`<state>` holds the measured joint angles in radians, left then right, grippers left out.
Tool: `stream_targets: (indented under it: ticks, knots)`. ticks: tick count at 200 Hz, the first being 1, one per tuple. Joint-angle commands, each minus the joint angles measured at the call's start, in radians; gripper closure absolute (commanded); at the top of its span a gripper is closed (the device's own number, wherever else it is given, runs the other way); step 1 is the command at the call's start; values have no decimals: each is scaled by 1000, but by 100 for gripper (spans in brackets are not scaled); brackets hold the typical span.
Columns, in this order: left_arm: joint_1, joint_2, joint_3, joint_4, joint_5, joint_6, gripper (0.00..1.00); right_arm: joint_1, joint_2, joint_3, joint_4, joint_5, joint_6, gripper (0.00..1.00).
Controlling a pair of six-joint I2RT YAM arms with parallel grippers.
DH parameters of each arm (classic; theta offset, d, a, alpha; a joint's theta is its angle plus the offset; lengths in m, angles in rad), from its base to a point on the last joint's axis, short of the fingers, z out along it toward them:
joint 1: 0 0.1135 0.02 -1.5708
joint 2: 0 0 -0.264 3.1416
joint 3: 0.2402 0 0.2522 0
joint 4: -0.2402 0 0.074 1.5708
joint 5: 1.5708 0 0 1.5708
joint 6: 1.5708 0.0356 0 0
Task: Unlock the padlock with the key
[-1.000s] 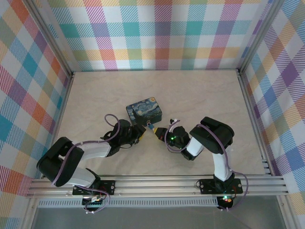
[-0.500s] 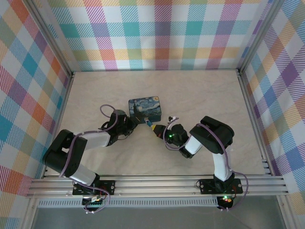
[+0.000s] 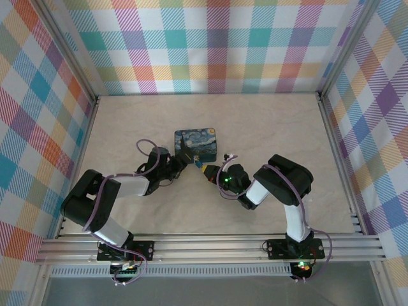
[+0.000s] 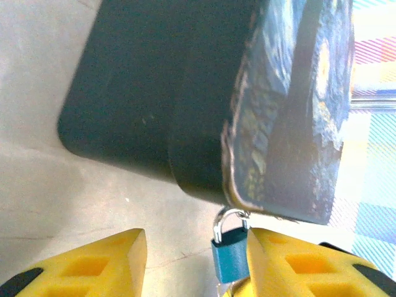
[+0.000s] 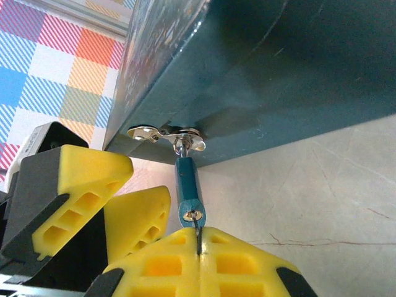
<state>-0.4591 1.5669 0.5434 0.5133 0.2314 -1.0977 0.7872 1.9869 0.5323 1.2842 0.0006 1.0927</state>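
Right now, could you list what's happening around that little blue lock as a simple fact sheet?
box: starry-night painted, on table
padlock: blue, shackle through box latch
key: pinched in right fingers, tip at keyhole
left fingers: open, one close beside padlock
right fingers: shut on key

The top camera looks steeply down from above and behind the arm bases, taking in the whole desk (image 3: 268, 127). The wrist cameras sit low and very close, facing the painted box (image 4: 204, 105), one past the left hand (image 4: 195, 263), one past the right hand (image 5: 199, 247). Both share the padlock (image 4: 230, 260).
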Motion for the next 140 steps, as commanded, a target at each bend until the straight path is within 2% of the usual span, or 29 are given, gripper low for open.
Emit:
stream_targets:
  ticks: [1, 33, 83, 140]
  knots:
    - [-34, 19, -28, 128, 30, -83, 52, 7, -2, 19, 21, 7, 9, 100]
    - [-64, 87, -27, 242, 28, -154, 52, 7, -2, 15, 23, 7, 12, 100]
    - [-95, 150, -7, 299, 15, -191, 52, 7, 1, 17, 25, 3, 16, 100]
    - [-100, 208, 12, 335, -8, -197, 61, 7, 13, 21, 36, -2, 33, 100]
